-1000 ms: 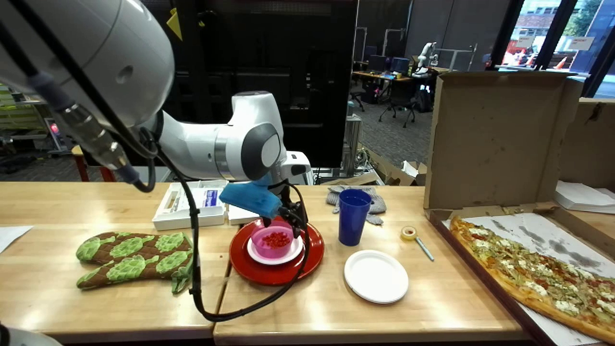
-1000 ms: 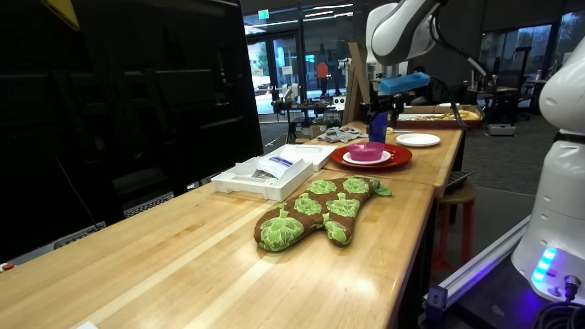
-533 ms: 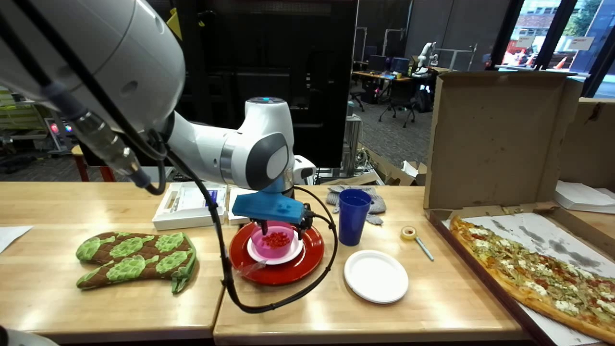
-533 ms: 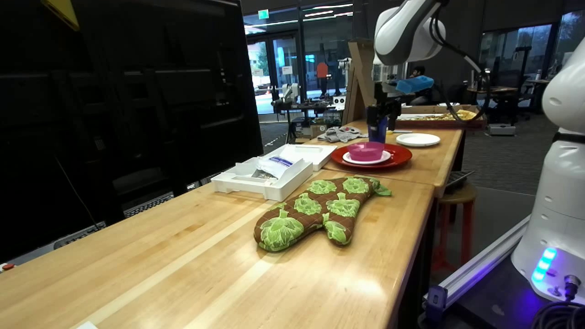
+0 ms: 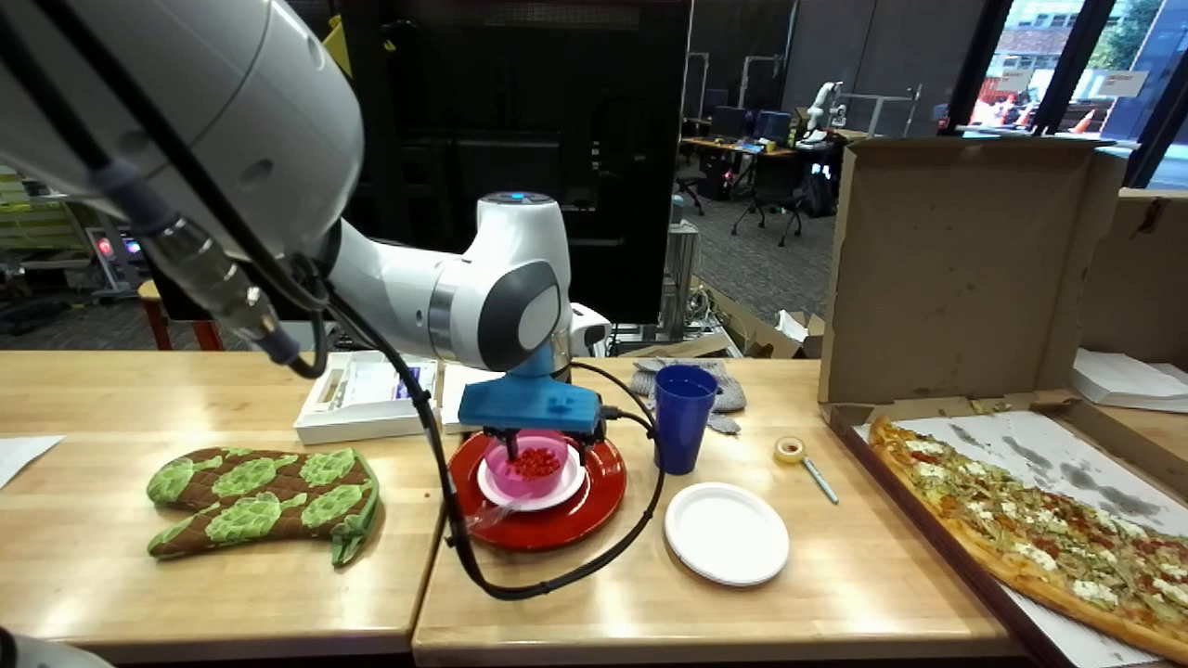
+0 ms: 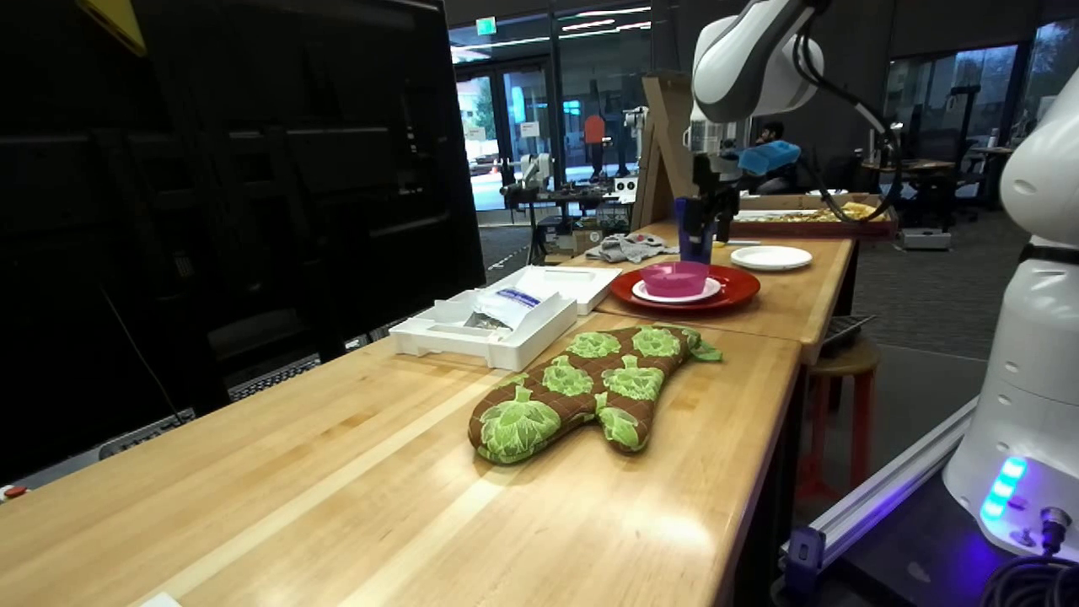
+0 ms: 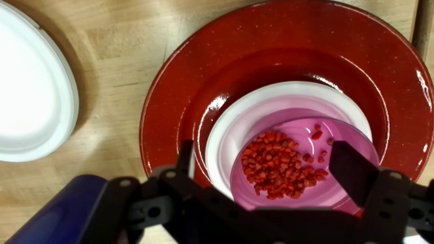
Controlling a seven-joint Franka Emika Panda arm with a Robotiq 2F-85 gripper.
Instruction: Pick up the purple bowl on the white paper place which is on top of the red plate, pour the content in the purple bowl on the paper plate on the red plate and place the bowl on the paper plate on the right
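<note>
Pale daylight fills windows (image 5: 1063, 56) at 2 o'clock in an exterior view, with glare on the wooden table (image 5: 613, 603) at 6. A blue light strip (image 6: 1003, 489) glows at 4 o'clock in an exterior view; in both exterior views, a black panel (image 6: 236, 185) loses detail. In the wrist view, the overexposed paper plate (image 7: 23, 84) at 9 o'clock casts a soft shadow, highlights streak the red plate (image 7: 288, 27) and the gripper (image 7: 262, 149) blurs at 6.

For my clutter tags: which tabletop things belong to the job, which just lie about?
Job: purple bowl, its red pieces, white paper plate beneath, red plate, separate paper plate.
Lying about: blue cup, oven mitt, tape roll, pen, pizza, white case.
</note>
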